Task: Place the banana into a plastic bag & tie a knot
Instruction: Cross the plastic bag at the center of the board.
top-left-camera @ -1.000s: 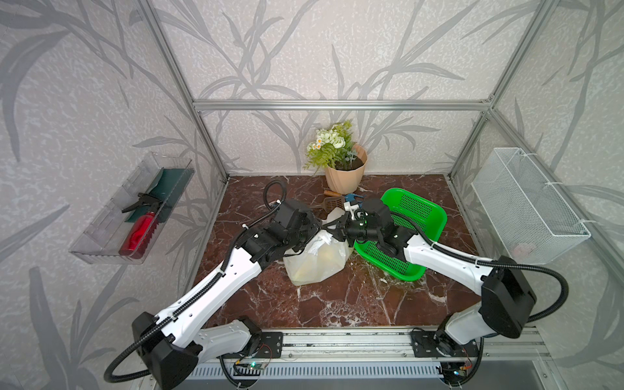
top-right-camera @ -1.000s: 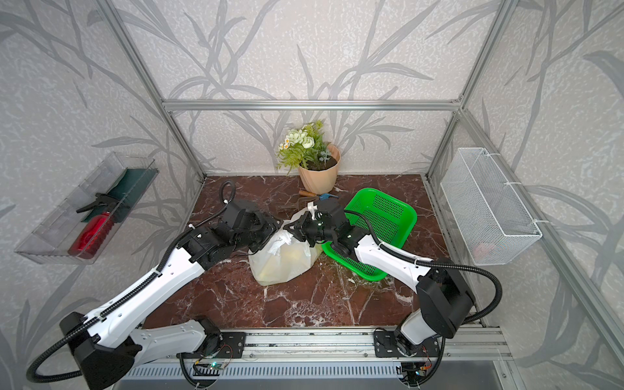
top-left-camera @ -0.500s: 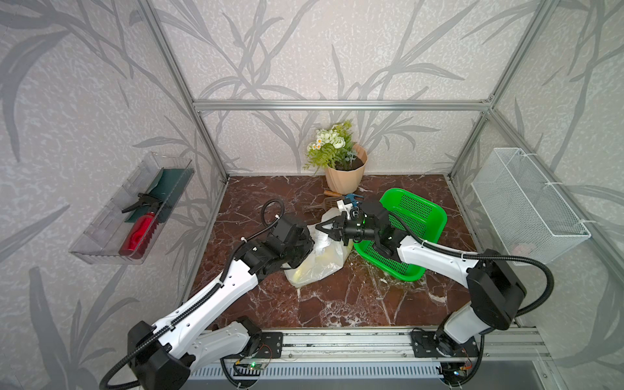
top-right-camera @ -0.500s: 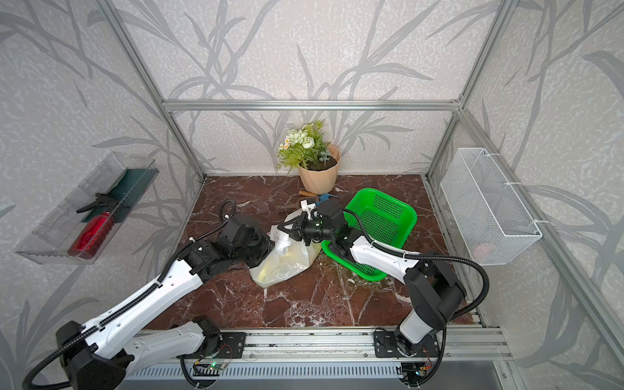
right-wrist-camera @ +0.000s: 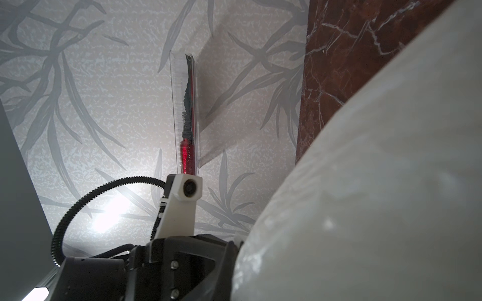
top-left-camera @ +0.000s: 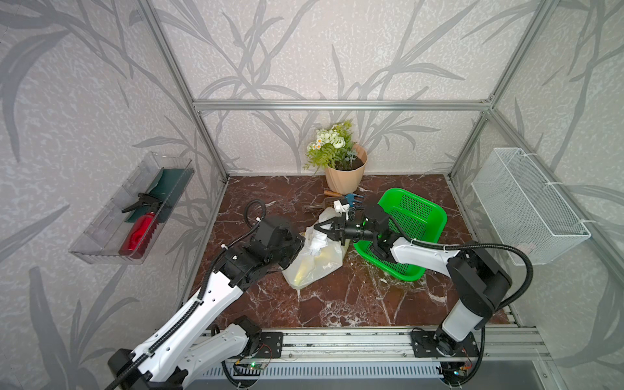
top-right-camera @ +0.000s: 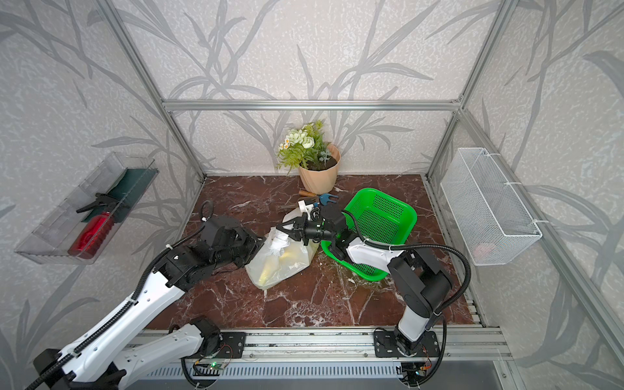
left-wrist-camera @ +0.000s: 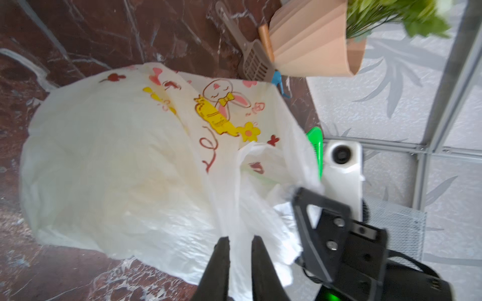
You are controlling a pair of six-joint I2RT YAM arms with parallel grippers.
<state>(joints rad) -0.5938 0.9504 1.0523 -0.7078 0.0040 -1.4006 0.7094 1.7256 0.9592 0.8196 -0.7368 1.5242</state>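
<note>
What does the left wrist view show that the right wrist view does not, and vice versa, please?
Only the left wrist view shows the rabbit print on the plastic bag, how the right gripper pinches a bag strip between its jaws, the flowerpot and an edge of the green basket. Only the right wrist view shows the clear wall tray holding a red bottle. Both show the bag's pale skin and the marble tabletop.
</note>
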